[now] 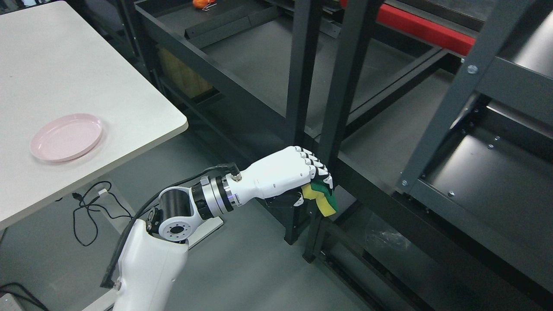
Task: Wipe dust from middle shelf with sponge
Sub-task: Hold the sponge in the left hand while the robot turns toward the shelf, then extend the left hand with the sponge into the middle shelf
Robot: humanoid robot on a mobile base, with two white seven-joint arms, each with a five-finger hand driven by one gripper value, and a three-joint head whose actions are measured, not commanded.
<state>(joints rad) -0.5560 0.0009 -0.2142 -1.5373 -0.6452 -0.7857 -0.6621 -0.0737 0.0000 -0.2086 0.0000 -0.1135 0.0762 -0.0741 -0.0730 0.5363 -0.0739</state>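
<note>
1. Left hand: one hand in view, entering from 7 o'clock on my white arm; its fingers are curled tight around the sponge.
2. Sponge: one, yellow with a green layer, clamped in my grip and sticking out below the fingertips at 5 o'clock of the hand, just in front of the dark shelf frame.
3. Uprights: two dark posts stand side by side at 12 o'clock of the hand; my knuckles sit just beside the nearer one.
4. Shelving unit: dark metal decks run from 11 o'clock to 4 o'clock. I cannot tell which deck is the middle shelf.
5. Orange object: one, lying on the far deck at 12 o'clock of the frame, partly cut off.
6. Table: one white top at 10 o'clock.
7. Plate: one pink plate on the table, holding nothing.
8. Cable: one black lead coiled on the floor below the table edge.
9. Red bar: one, at 1 o'clock behind the posts.
</note>
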